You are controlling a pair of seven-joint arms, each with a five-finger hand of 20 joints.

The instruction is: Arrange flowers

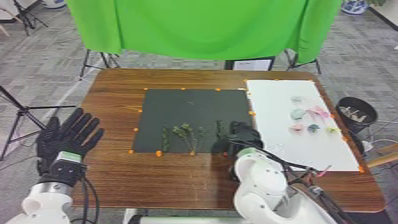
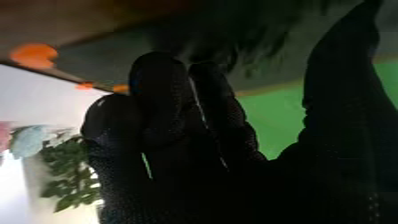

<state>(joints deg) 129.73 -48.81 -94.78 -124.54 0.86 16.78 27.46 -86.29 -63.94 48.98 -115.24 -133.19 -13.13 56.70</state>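
Observation:
My right hand [image 1: 243,134] is over the right edge of the black mat [image 1: 191,100], beside a green stem [image 1: 222,129]. In the right wrist view that hand [image 2: 169,130] has its fingers fairly straight and its thumb apart, and no held thing can be made out. More greenery lies along the mat's near part: a leafy sprig [image 1: 185,132] and a thin stem [image 1: 165,139]. On the white sheet [image 1: 275,100] are a pink flower [image 1: 318,112], a pale blue-green one [image 1: 298,114], a dark blue one [image 1: 313,128] and several others. My left hand [image 1: 69,137] is open, fingers spread, at the table's left edge.
Orange markers [image 1: 160,153] line the mat and sheet on the brown table [image 1: 160,182]. A black bin [image 1: 357,111] stands off the table's right side. A green cloth [image 1: 204,30] hangs behind the far edge, and a tripod [image 1: 27,117] stands at the left.

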